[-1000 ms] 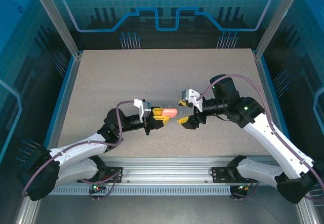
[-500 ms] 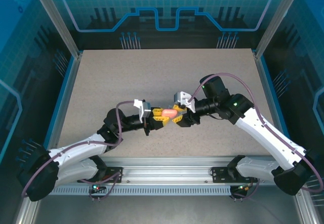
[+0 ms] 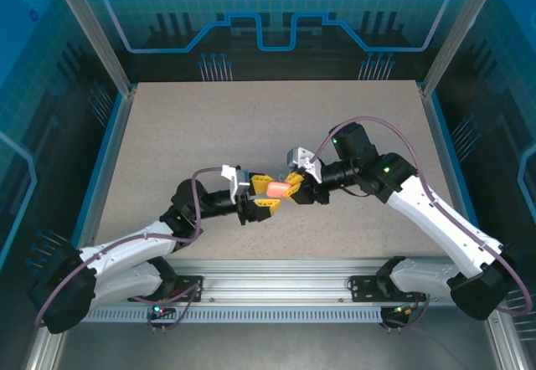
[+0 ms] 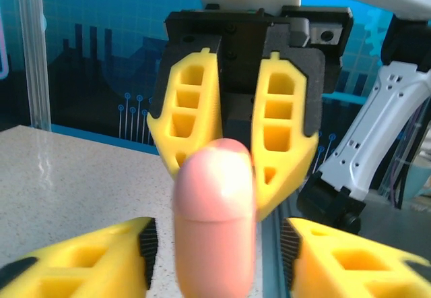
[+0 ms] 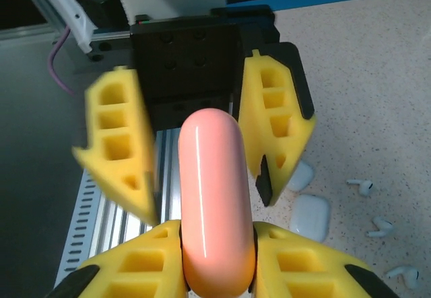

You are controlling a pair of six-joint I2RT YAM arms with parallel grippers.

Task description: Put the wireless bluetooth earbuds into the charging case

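Right gripper: jaws narrow, pinched on one end of the pink case. In the right wrist view both pads press against its sides.
Left gripper: jaws wide, one on each side of the case's other end. The left wrist view shows a gap on both sides, so the pads do not touch it.
Pink case: held lengthwise between the two grippers, over the near middle of the table. Its near end is cut off by the bottom edge of the left wrist view only. What is inside cannot be seen.
Earbuds: three white ones lie loose on the table in the lower right of the right wrist view, well apart from the pink case. The lowest one is near the frame corner. In the top view they are too small to make out.
White case: lies on the table just beside the earbuds.
Second white piece: rounded and half hidden behind a left gripper finger, so I cannot tell what it is.
Blur: the left gripper's other finger is smeared in the right wrist view and its edges are unclear.
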